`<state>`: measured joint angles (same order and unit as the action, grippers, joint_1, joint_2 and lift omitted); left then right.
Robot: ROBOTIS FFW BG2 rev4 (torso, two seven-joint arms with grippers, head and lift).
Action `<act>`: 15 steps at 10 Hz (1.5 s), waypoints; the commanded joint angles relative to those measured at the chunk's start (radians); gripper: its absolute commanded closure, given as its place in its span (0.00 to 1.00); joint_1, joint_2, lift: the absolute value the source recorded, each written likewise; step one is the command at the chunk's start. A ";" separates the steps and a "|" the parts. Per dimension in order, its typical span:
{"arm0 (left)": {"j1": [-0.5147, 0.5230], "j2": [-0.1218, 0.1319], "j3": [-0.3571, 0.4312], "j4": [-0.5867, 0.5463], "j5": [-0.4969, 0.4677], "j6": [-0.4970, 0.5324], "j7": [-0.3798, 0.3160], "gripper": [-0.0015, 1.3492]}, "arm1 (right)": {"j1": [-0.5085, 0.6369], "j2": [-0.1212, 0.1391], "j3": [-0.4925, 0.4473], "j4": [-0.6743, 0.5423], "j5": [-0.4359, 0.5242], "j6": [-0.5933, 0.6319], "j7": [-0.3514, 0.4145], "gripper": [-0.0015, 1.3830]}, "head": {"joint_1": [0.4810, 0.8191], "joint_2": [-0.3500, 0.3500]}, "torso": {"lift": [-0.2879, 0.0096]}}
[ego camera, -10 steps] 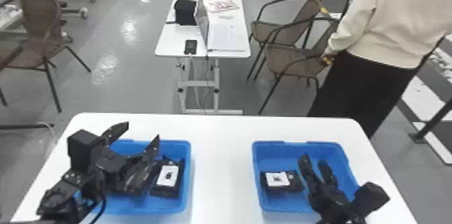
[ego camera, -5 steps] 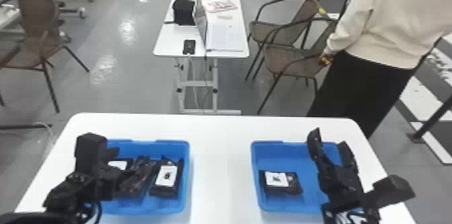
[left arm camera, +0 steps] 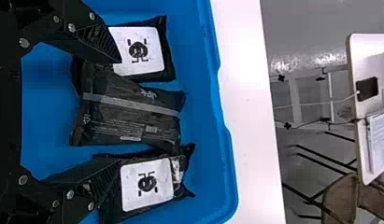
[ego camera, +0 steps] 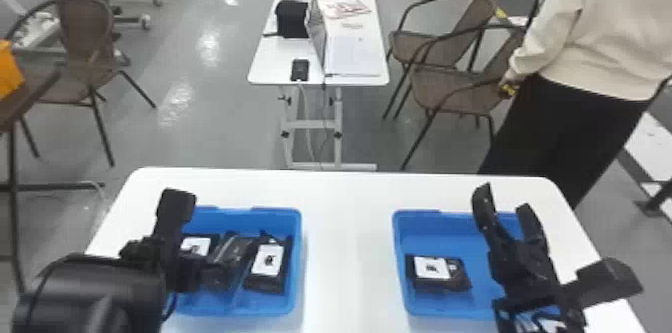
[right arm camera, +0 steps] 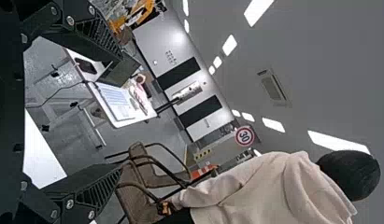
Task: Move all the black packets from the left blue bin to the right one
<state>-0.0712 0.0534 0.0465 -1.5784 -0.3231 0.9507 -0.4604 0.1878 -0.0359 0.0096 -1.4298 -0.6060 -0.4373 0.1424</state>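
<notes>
Over L bin (ego camera: 299, 242), L claw (left arm camera: 120, 111) hangs wide, nothing gripped, fingers either side of mid pkt (left arm camera: 129, 119). L pkt (left arm camera: 138, 50) & R pkt (left arm camera: 147, 184) flank it, also in L bin. One more, far pkt (ego camera: 437, 274), lies in R bin (ego camera: 440, 234), right of L bin. R claw (ego camera: 504, 198), well right of L bin, wide & empty too. Mid pkt looks light, soft, prob. slick film; best pinch its long sides abt midway, gently. Fingertips cd snag the neighbours.
</notes>
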 commanded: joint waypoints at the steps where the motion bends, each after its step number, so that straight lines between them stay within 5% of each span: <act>1: -0.033 -0.001 -0.005 0.047 -0.036 0.019 0.000 0.22 | -0.001 -0.001 0.001 0.003 -0.005 0.000 0.002 0.16 | 0.63 0.47 | 0.97; 2: -0.050 -0.017 0.023 0.101 -0.050 -0.013 -0.006 0.22 | 0.002 -0.001 0.001 0.002 -0.009 0.000 0.006 0.16 | 0.63 0.47 | 0.97; 4: -0.090 0.000 0.007 0.212 -0.054 -0.058 -0.020 0.22 | 0.004 -0.001 0.006 0.005 -0.025 0.000 0.013 0.16 | 0.63 0.49 | 0.97; 7: -0.162 0.008 0.009 0.442 -0.021 -0.268 -0.035 0.28 | 0.001 -0.004 0.006 0.003 -0.037 0.000 0.025 0.16 | 0.63 0.48 | 0.97; 8: -0.167 0.008 0.006 0.454 -0.040 -0.263 -0.061 0.62 | -0.002 -0.004 0.007 0.003 -0.037 0.002 0.026 0.16 | 0.63 0.47 | 0.97; 9: -0.168 0.011 -0.005 0.454 -0.080 -0.280 -0.090 0.86 | 0.001 -0.004 0.007 0.002 -0.043 0.002 0.028 0.16 | 0.63 0.46 | 0.97; 11: -0.145 0.013 0.001 0.399 -0.090 -0.342 -0.149 0.86 | 0.004 -0.004 0.010 0.002 -0.048 0.002 0.029 0.16 | 0.63 0.45 | 0.97; 15: 0.014 0.006 0.096 0.064 -0.074 -0.333 -0.317 0.90 | 0.016 -0.004 0.020 0.002 -0.072 0.002 0.031 0.16 | 0.63 0.44 | 0.97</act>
<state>-0.0788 0.0609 0.1317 -1.4707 -0.4013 0.6101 -0.7749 0.2003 -0.0399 0.0265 -1.4282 -0.6710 -0.4356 0.1734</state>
